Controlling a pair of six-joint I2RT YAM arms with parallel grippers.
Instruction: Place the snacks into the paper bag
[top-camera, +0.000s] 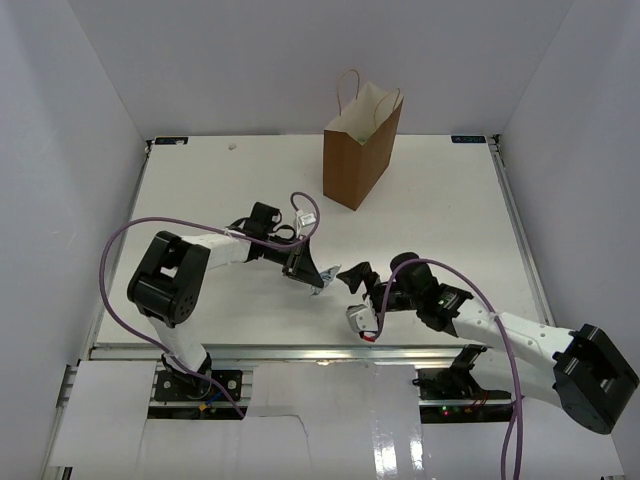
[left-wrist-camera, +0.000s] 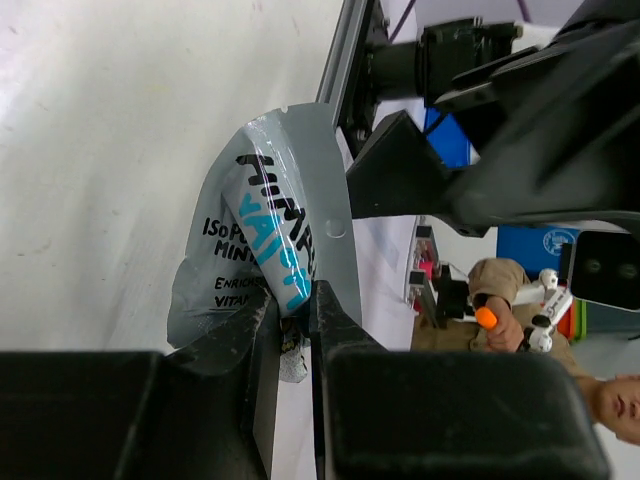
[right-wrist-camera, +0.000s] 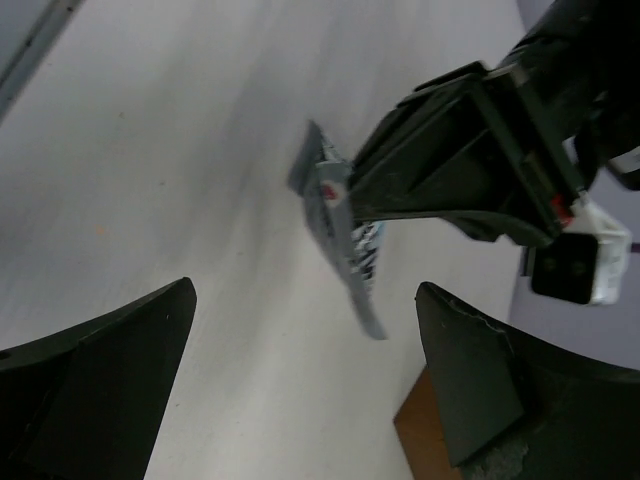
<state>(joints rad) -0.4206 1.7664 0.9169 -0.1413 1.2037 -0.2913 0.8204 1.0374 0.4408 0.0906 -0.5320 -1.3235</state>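
Silver-blue foil packet (left-wrist-camera: 260, 250) pinched by its lower edge in the left hand (left-wrist-camera: 290, 310), fingers drawn nearly together on it. Seemingly clear of the tabletop (top-camera: 230, 190), well short of the paper bag (top-camera: 355, 165), on the bag's near side.

Right hand (top-camera: 352, 277) equally far on the near side of the bag, close to the packet and facing it. Spread wide, gripping nothing.

Bag upright, mouth up, handles raised, nothing touching it. No other snacks to be seen on the tabletop around the bag. Cannot see into the bag from above, so cannot tell how many already lie inside.

Judged from that: either late in the task, or the rest out of sight.

Left to do for this packet at least: carry across the open stretch to the bag, bring over the mouth, let go. Possibly a pass from one hand to the other in prospect; not certain.
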